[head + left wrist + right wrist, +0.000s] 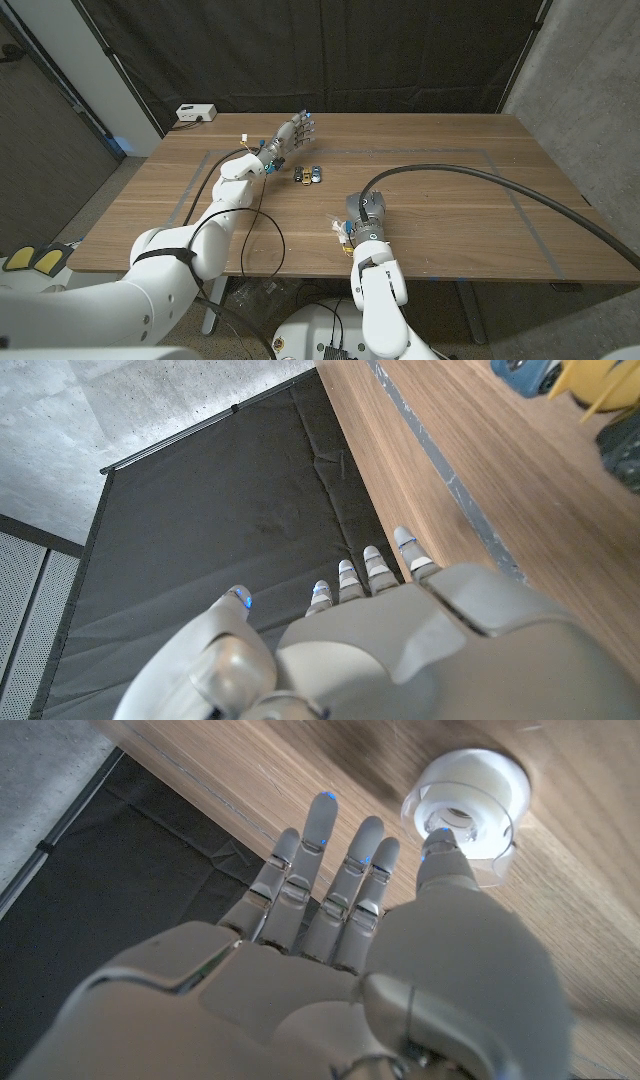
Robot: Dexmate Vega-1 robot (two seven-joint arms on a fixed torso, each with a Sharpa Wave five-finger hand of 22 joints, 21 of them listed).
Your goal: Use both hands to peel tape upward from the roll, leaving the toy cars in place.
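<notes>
A white tape roll (470, 805) lies flat on the wooden table (440, 135), seen in the right wrist view. My right hand (340, 910) reaches over it with fingers partly curled, the thumb tip against the roll's rim, holding nothing. In the head view my right hand (362, 213) sits near the table's front middle and covers the roll. Three toy cars stand mid-table: a yellow one (299, 177), a blue one (316, 174) and a dark one (277, 168). My left hand (293, 133) hovers just behind them, fingers spread, holding nothing.
A white box (195, 113) sits at the table's back left corner. Grey tape lines (520, 205) mark a rectangle on the wood. A thick black cable (470, 172) arcs from my right arm across the right half. A black curtain (220, 510) hangs behind.
</notes>
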